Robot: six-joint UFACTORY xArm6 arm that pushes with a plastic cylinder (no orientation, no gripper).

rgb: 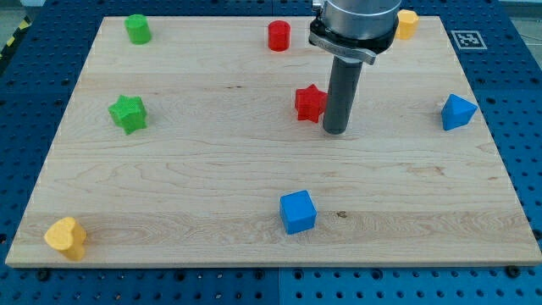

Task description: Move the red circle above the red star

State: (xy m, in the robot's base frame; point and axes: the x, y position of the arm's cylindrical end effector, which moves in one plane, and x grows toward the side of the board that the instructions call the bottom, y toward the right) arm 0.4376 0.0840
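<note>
The red circle (279, 36) stands near the view's top, about at the middle. The red star (310, 102) lies below it and slightly to the right, near the board's middle. My tip (335, 130) rests on the wooden board just right of the red star and a little below it, very close to it; I cannot tell if it touches. The rod rises from there to the arm's grey body at the view's top.
A green cylinder (138, 29) sits top left, a green star (129, 113) at the left, a yellow heart (67, 237) bottom left, a blue cube (298, 212) bottom centre, a blue block (457, 112) at the right, a yellow block (407, 24) top right.
</note>
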